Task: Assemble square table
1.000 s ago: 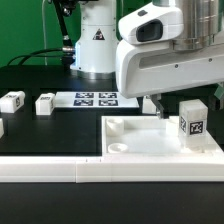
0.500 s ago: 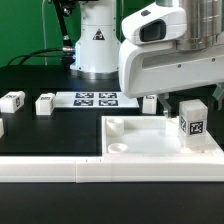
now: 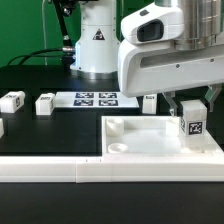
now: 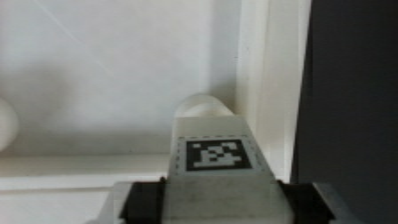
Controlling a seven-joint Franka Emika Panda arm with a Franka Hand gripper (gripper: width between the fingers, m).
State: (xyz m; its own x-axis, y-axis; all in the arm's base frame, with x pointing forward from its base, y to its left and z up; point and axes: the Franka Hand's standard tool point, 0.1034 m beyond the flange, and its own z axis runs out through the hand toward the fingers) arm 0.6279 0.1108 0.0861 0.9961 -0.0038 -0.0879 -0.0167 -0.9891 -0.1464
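Two fingers (image 3: 175, 108) of the gripper (image 3: 191, 112) now stand one on each side of the upright leg (image 3: 191, 126). A second ago they were spread wide, with only one of them near it. In the wrist view the pads (image 4: 146, 200) seem to lie against both flanks of the leg (image 4: 217, 150), so I judge the hand is clenched on the leg, though how firmly I cannot see.

The leg stands on the table top (image 3: 140, 142), at its near corner at the exterior view's right, with its tag turned to the camera. I think the grasp is about finished and the next turn has not yet begun. The leg is already in a corner socket (image 3: 118, 127) and must be turned there.

The raised rim of the table top (image 4: 267, 70) runs just beside the leg, with the black work surface (image 4: 356, 100) beyond it, so a sideways drag could catch there. The rail (image 3: 60, 168) lies along the front edge. Two loose legs (image 3: 12, 100) and the marker board (image 3: 95, 99) are well apart, at the exterior view's left.
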